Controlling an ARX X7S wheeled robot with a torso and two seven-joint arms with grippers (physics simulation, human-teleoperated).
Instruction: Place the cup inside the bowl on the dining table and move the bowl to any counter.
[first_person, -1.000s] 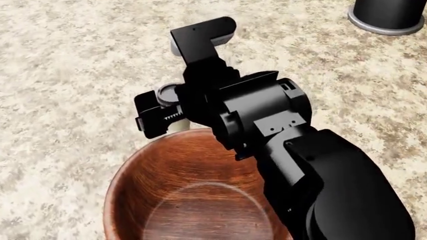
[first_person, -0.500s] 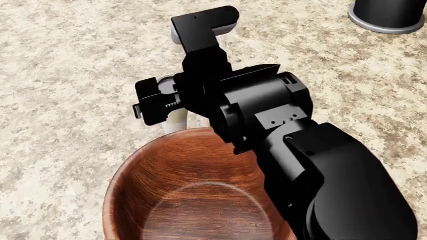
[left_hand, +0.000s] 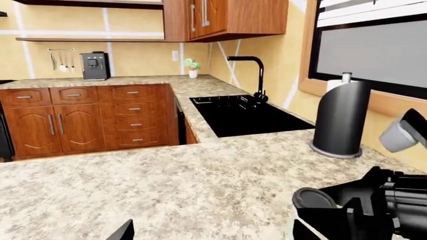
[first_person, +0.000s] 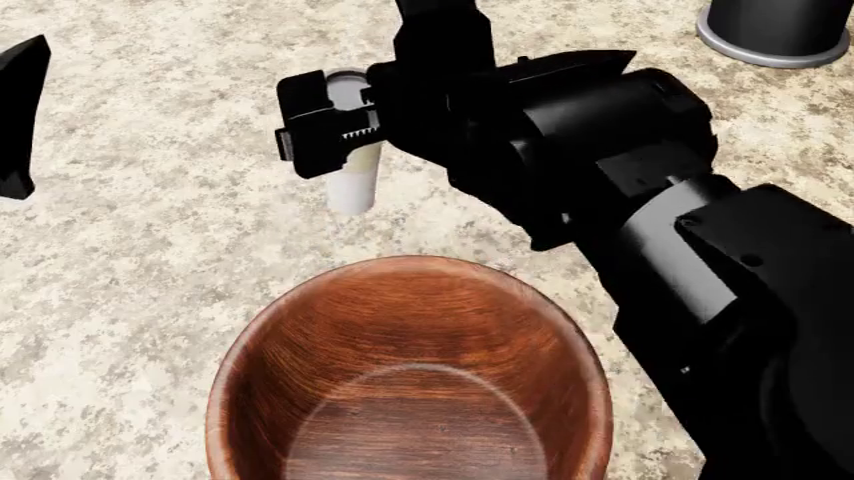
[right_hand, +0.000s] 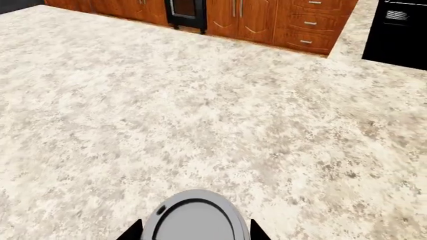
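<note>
Black right arm stretched forward past right side of deep reddish-brown wooden bowl, right gripper clamped around slim cream-white lidded cup, lifted above pale speckled granite dining table beyond bowl rim. Left gripper at edge, state unclear. Black cylinder far right.

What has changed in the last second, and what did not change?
The right pincer, shut on the cup, has lifted it off the dining table and carried it up and farther from the bowl. The left pincer's tip has come into the head view. The bowl and the black cylinder stayed put.
</note>
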